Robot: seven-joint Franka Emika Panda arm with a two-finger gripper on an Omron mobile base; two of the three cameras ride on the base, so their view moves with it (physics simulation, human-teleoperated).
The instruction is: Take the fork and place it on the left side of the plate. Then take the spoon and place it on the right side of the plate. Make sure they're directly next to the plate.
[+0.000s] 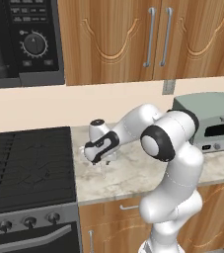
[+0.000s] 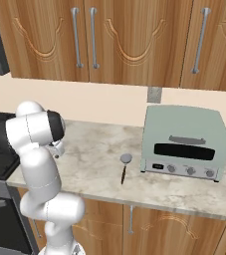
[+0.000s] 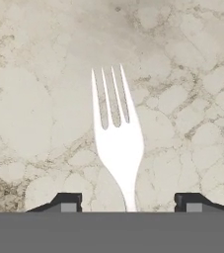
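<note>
- A simulated kitchen is shown: a marbled stone counter [image 2: 99, 149] under wooden cabinets [image 2: 124, 40], with a dark stove [image 1: 29, 163] on the left and a pale green toaster oven [image 2: 184, 144] on the right.
- The gripper [image 3: 126, 202] is parked low over the counter, right beside the stove end. The two fingertips [image 3: 66, 201] are spread well apart with the fork's handle running down between them. No contact with the handle can be made out, so the fork isn't actually held tbh.
- The fork [image 3: 117, 143] is seen pale against the marble. Its long axis runs straight up and down the hand view, tines pointing away from the hand and handle end coming back toward the fingers. It's flat on the stone, not lifted.
- The spoon [image 2: 125, 167] is lying well apart, just to the left of the toaster oven's front left corner, bowl toward the wall and handle toward the counter edge.
- Risk 1: a thin handle gripped near its end could easily be pivoted or dropped once lifted, since most of the weight sits out at the tines.
- Risk 2: if the fingers are closed off-centre, the fork could get nudged sideways on the smooth stone instead of grabbed.
- Risk 3: no plate can be spotted from here, so a long carry is probably needed, and a loose grip would likely leave the fork crooked or not snug against the rim.
</note>
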